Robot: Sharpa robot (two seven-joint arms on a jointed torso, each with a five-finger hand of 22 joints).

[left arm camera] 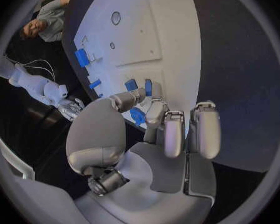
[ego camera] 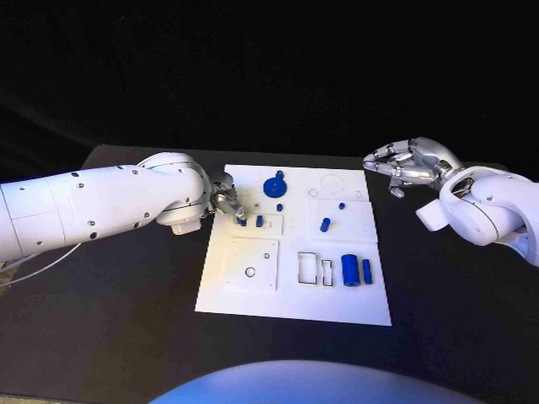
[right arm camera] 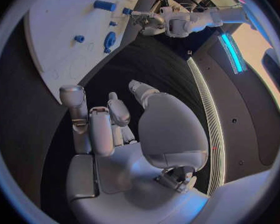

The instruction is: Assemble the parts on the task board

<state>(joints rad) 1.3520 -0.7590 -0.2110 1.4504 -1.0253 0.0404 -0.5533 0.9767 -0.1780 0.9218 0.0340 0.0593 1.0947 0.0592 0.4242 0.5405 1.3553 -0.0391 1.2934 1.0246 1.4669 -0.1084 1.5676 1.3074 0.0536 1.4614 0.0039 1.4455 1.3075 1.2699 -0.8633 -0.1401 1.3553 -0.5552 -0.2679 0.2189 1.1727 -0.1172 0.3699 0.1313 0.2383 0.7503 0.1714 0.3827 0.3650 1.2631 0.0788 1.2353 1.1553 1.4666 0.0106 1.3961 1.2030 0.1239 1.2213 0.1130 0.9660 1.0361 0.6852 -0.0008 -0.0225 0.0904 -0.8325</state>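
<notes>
Evidently a small blue part [ego camera: 242,221] sits at the white task board's [ego camera: 291,303] left edge; the left hand [ego camera: 227,203] pinches it; a slip could tip it; the right hand [ego camera: 406,165], fingers loosely curled, hangs empty off-board.

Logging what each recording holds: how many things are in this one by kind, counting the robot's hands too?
Blue parts: 9, as far as the head view lets me count
White task board: 1
Hands: 2, the left hand and the right hand
Total: 12
</notes>
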